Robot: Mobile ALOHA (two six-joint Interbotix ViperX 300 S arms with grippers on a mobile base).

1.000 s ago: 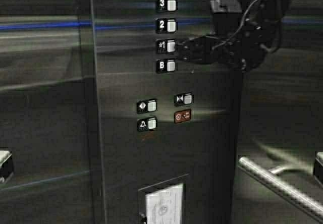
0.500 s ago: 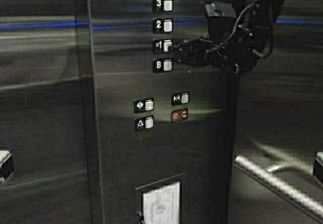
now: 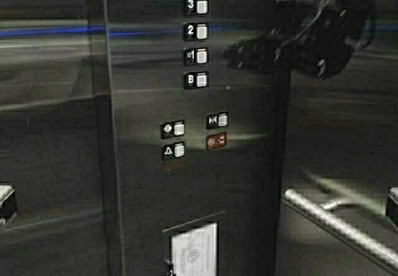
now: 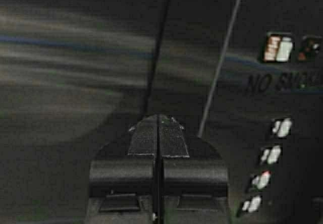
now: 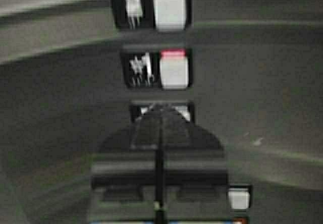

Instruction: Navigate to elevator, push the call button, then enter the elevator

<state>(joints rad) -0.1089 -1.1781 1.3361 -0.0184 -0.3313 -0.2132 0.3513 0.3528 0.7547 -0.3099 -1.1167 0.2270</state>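
Now that the right gripper [image 3: 231, 53], which was touching the star-marked button [image 3: 202, 56] half a second ago, is drawn back toward three o'clock and shown just clear of it, the floor press can be judged finished, and the panel [image 3: 193, 183] is seen shifted slightly left, so the base is judged to have moved. Its jaws are seen closed together in the right wrist view, with the lit button [image 5: 174, 69] lying just beyond the fingertips at nine o'clock in the high view. No call button is shown; the elevator is already entered, its handrail [image 3: 339, 226] at five o'clock, and the left gripper [image 4: 158, 128] is held closed, idle.
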